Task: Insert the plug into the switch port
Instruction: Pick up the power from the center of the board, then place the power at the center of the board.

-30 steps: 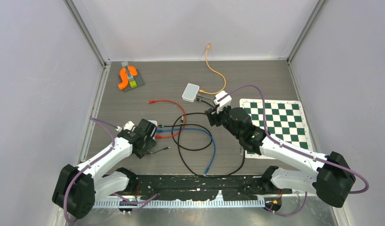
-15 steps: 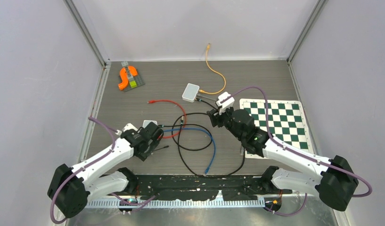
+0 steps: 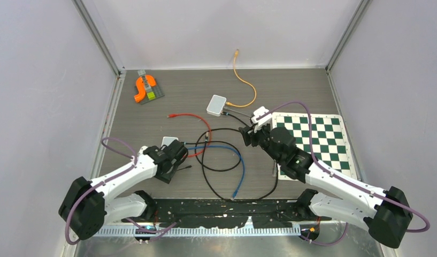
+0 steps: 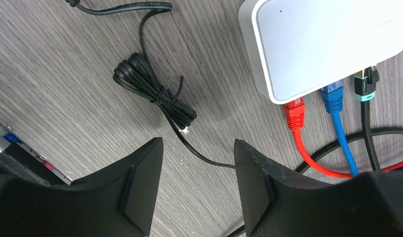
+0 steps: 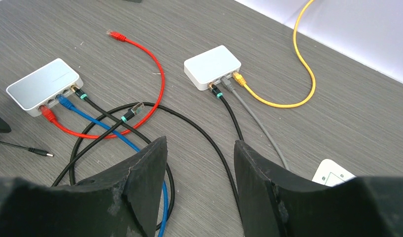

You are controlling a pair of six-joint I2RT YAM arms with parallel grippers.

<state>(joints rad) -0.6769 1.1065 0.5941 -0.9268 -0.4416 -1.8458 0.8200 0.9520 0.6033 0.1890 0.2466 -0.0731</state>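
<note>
Right wrist | right gripper [image 5: 200, 143] is hovering, fingers spread, holding nothing | loose teal-collared black cable plug [image 5: 132, 110] is lying ahead of the fingertips [image 5: 155, 153] | judged light, rigid, brittle-clipped; likely pinching its body sides | left gripper [image 4: 198, 143] is gaping, empty
</note>
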